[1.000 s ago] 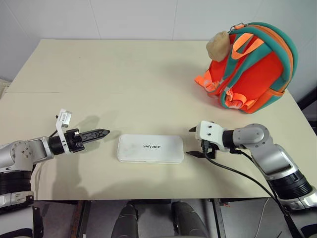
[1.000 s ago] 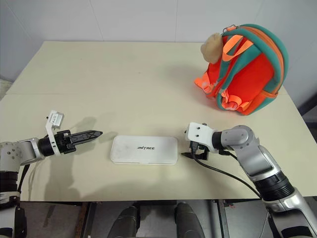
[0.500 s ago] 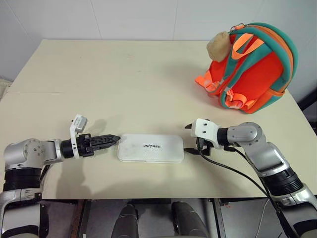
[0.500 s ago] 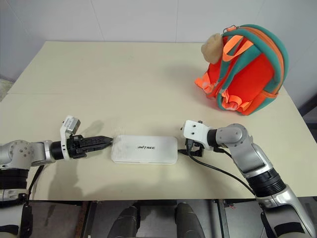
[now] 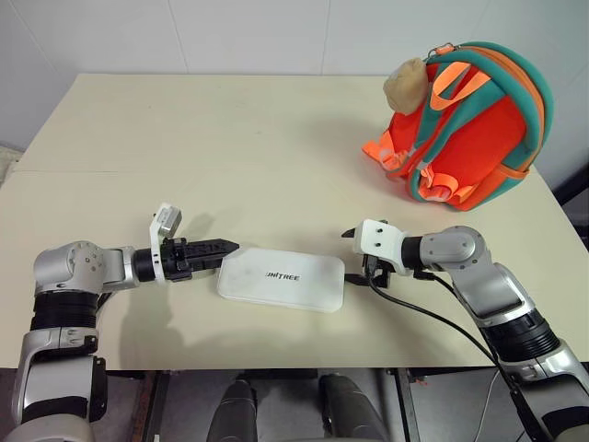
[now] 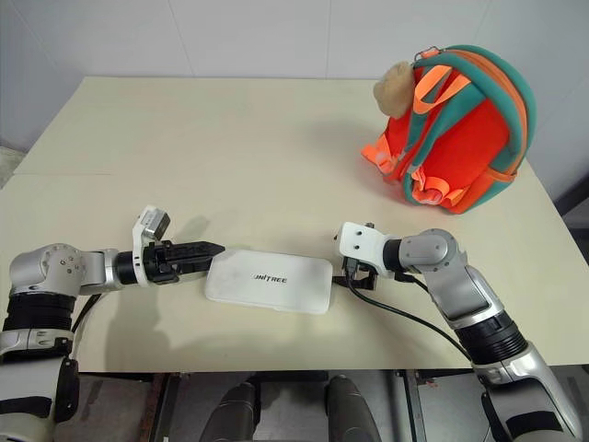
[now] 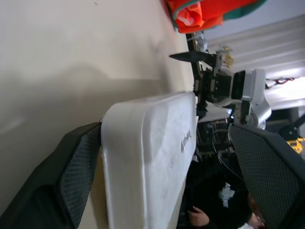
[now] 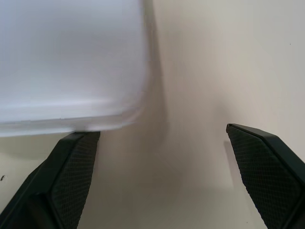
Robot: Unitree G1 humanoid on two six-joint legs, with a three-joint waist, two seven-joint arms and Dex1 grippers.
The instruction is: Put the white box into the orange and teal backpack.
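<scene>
White box (image 5: pixel 282 280) lies flat on my table (image 5: pixel 230 166), near edge, between both grippers. My left gripper (image 5: pixel 221 250) touches its left end, fingers spread; right gripper (image 5: pixel 352 257) gapes at its right end. Orange and teal backpack (image 5: pixel 469 124) stands far right.

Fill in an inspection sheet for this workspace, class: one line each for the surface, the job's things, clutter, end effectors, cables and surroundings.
Surface: beige table, bare across the middle.
Job's things: white box lies flat near the front edge, slightly skewed; orange and teal backpack stands at the far right corner, with a beige plush toy on it.
Clutter: nothing seen.
End effectors: left end effector open at the box's left end, one finger against it; right end effector open at the right end, contact not clear.
Cables: black cable trails from the right wrist across the table.
Surroundings: pale wall behind the table.
</scene>
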